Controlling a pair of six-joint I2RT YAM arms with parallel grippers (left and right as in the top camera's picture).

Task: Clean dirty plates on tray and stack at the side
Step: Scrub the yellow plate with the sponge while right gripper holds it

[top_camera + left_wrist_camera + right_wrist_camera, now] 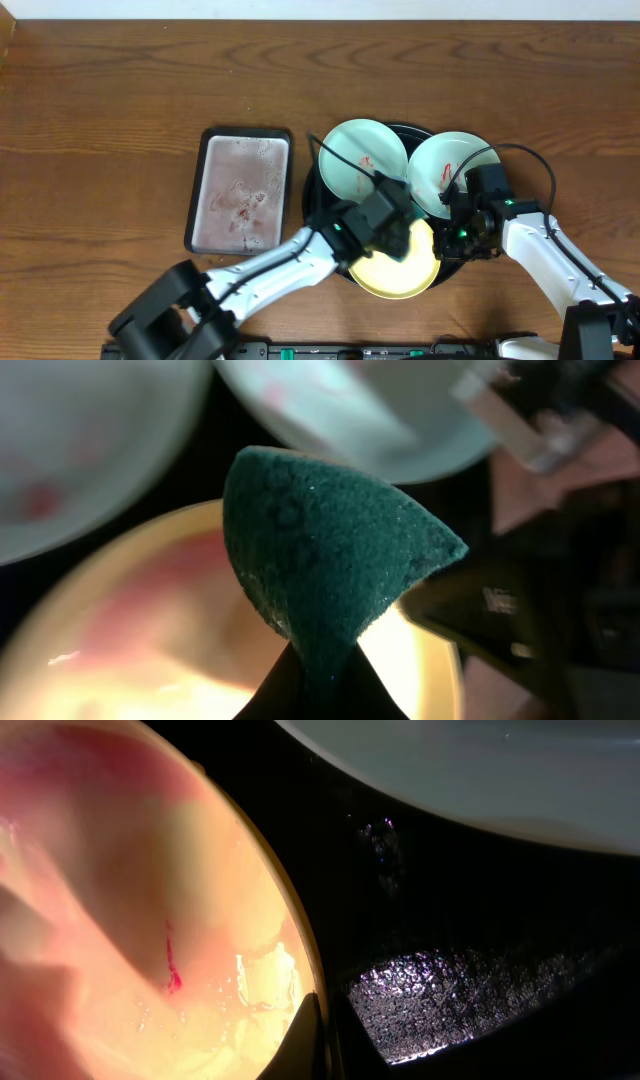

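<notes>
The round black tray (pixel 325 175) holds three plates. Two mint-green plates sit at its back, the left one (pixel 352 152) with red smears and the right one (pixel 445 165). The pale yellow plate (pixel 400 272) lies at the front. My left gripper (pixel 393 228) is shut on a dark green sponge (pixel 320 550) held over the yellow plate (pixel 150 650), which shows a pink smear. My right gripper (pixel 452 238) is shut on the yellow plate's right rim (pixel 300 960); the plate (pixel 120 920) carries a red streak and wet film.
A grey rectangular tray (pixel 240 188) with reddish stains lies left of the black tray. Brown wood tabletop (pixel 100 120) spreads to the left and back. The black tray's textured floor (pixel 450 990) shows beside the yellow plate.
</notes>
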